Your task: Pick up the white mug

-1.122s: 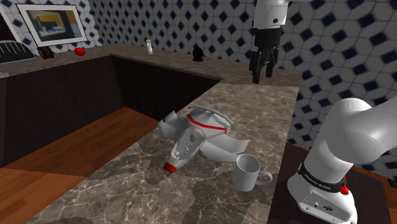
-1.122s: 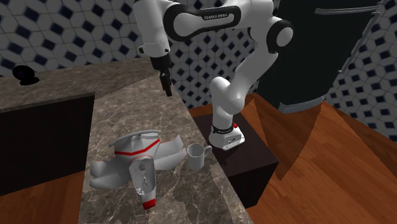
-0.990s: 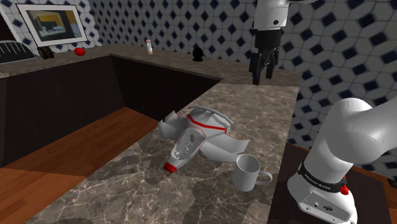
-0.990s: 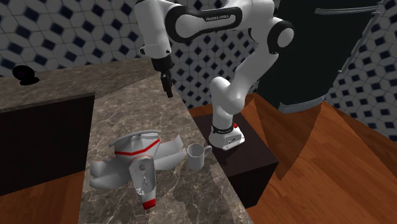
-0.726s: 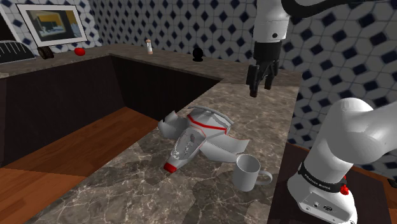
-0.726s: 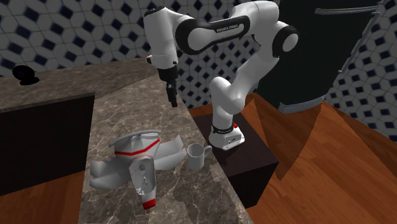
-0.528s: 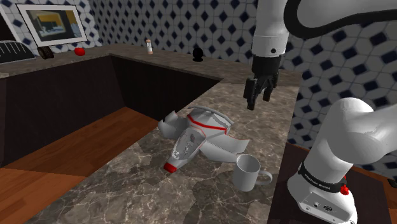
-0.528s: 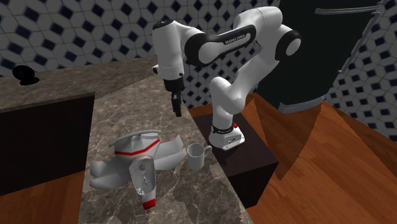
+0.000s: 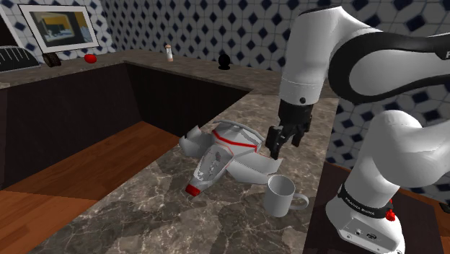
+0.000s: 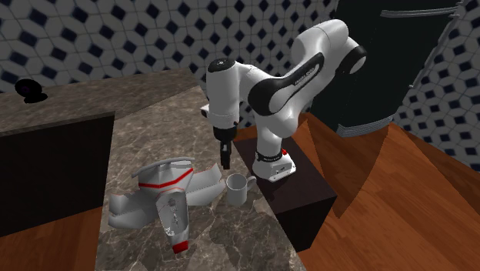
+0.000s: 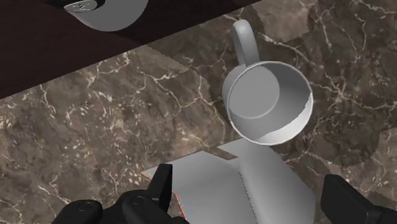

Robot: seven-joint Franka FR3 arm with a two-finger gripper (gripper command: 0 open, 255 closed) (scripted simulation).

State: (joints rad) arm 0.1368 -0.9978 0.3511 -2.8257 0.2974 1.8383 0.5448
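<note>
1. The gripper (image 11: 251, 198) had its jaws spread wide and held nothing.
2. It pointed downward, hanging in the air above a wing of the grey model craft (image 11: 254, 181), and touched neither the craft nor the mug.
3. The white mug (image 11: 267, 102) stood upright with its mouth open to the wrist camera, just beyond the fingers and just beside that wing.
4. In the shoulder view, the mug (image 9: 280, 195) sat below the gripper (image 9: 276, 148) on the marble counter (image 9: 144, 209), with its handle turned toward the stand (image 9: 321, 224).
5. The red-trimmed craft (image 9: 220, 155) lay next to it.
</note>
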